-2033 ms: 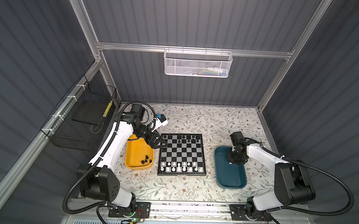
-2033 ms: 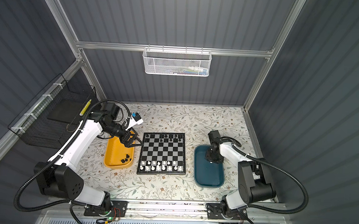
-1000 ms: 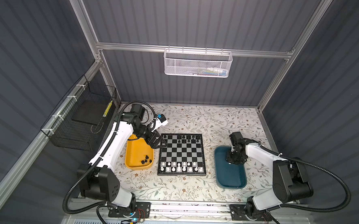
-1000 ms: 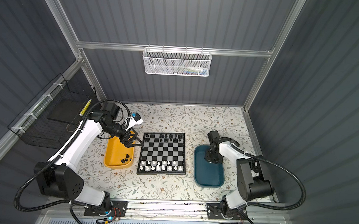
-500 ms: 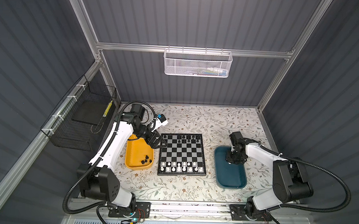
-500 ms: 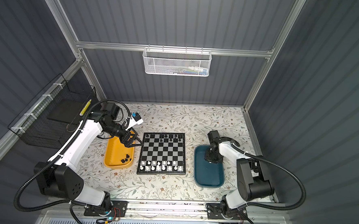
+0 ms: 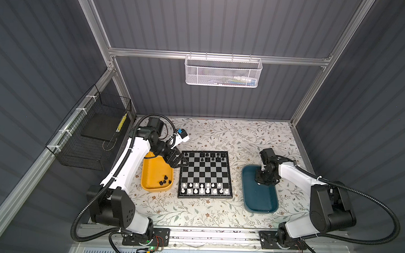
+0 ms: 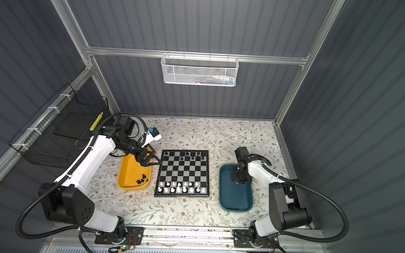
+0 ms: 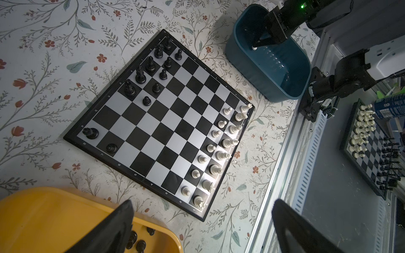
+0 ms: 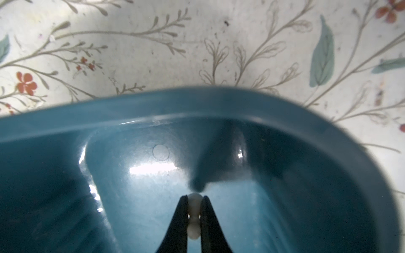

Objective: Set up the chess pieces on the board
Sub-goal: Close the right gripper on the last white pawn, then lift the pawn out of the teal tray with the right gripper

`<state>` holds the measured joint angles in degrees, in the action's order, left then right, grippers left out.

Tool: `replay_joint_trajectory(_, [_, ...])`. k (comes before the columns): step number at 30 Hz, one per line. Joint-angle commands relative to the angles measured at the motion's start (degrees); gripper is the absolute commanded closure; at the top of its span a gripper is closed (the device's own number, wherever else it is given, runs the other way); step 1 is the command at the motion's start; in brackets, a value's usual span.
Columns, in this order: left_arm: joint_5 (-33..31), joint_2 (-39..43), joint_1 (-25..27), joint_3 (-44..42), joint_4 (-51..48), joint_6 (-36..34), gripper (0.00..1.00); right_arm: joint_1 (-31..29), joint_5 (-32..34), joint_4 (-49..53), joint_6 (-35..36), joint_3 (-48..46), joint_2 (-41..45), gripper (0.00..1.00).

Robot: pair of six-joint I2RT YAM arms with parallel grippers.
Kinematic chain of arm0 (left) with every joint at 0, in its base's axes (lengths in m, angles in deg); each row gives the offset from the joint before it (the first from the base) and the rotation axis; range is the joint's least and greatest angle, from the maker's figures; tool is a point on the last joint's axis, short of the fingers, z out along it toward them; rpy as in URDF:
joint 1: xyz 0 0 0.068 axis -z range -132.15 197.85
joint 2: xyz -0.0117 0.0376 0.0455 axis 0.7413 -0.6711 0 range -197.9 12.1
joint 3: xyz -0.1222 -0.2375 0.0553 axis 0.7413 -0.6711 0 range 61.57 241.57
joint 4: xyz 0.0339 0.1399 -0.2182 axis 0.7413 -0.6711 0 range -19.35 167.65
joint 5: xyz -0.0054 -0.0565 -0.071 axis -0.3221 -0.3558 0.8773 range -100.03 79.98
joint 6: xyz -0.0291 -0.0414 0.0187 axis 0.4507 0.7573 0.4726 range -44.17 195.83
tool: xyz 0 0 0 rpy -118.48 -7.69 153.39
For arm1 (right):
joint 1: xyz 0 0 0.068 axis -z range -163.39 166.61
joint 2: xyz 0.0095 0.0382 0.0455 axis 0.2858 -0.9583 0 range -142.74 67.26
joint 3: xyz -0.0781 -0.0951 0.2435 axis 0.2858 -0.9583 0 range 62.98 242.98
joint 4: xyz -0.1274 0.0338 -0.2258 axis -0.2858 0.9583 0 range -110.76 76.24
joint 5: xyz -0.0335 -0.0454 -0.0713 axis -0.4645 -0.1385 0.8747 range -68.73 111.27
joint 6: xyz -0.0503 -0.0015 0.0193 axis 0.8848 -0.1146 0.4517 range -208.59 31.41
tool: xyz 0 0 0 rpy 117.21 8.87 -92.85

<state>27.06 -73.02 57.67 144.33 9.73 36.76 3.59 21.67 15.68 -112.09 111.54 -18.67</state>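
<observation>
The board point(image 7: 205, 173) lies mid-table, with white chess pieces point(image 7: 203, 188) in its two near rows and black ones point(image 7: 209, 155) at the far side. Four more black pieces point(image 7: 165, 180) lie in the yellow tray point(image 7: 146, 176). My left gripper point(image 7: 179, 162) hangs open over the gap between that tray's far end and the board, and its fingers point(image 9: 122, 219) stand wide apart with nothing between them. My right gripper point(image 10: 194, 210) is down inside the teal tray point(image 10: 197, 105) at its far end. It is shut on a small white piece point(image 10: 194, 227).
A white mesh basket point(image 7: 223, 71) hangs on the back wall and a black wire basket point(image 7: 91, 138) on the left wall. Beyond the front rail, a second chessboard point(image 9: 372, 149) with pieces lies outside the work area.
The right arm's upper links shifted slightly early on. Both grippers stay where they were, the left open and the right pinched shut in the teal tray.
</observation>
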Motion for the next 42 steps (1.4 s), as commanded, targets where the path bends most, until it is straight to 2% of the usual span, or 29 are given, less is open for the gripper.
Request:
replay_joint_trajectory(1, [0.1, 0.5, 0.3, -0.2, -1.2, -1.1, 0.00, -0.3, 0.0, 2.0, 0.4, 0.8, 1.1, 0.86])
replay_joint_trajectory(42, [1.7, -0.9, 0.3, 0.3, -1.1, -1.0, 0.00, -7.9, 2.9, 5.6, -1.5, 2.9, 1.5, 0.85])
